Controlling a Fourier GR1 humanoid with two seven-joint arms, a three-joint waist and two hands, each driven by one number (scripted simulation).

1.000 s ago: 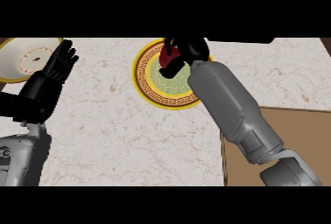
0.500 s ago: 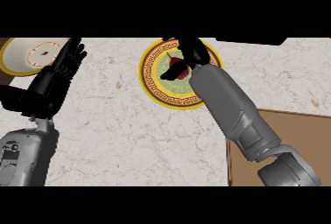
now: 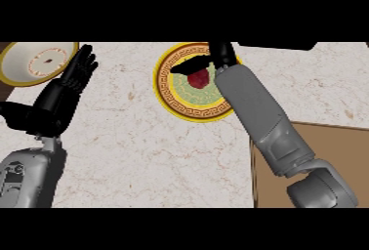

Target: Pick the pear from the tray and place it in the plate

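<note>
My right hand is over the plate, w/ the dark red pear on the plate just under it, thumb beside it. My left hand rests open at left, fingers up, near a white bowl.

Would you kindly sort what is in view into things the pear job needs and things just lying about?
Needed:
- pear, dark red, on the plate
- plate, gold-rimmed
- tray, brown, at lower right
- right hand, over the plate

Lying about:
- white bowl, yellow-rimmed, top left
- left hand, open, resting beside the bowl
</note>
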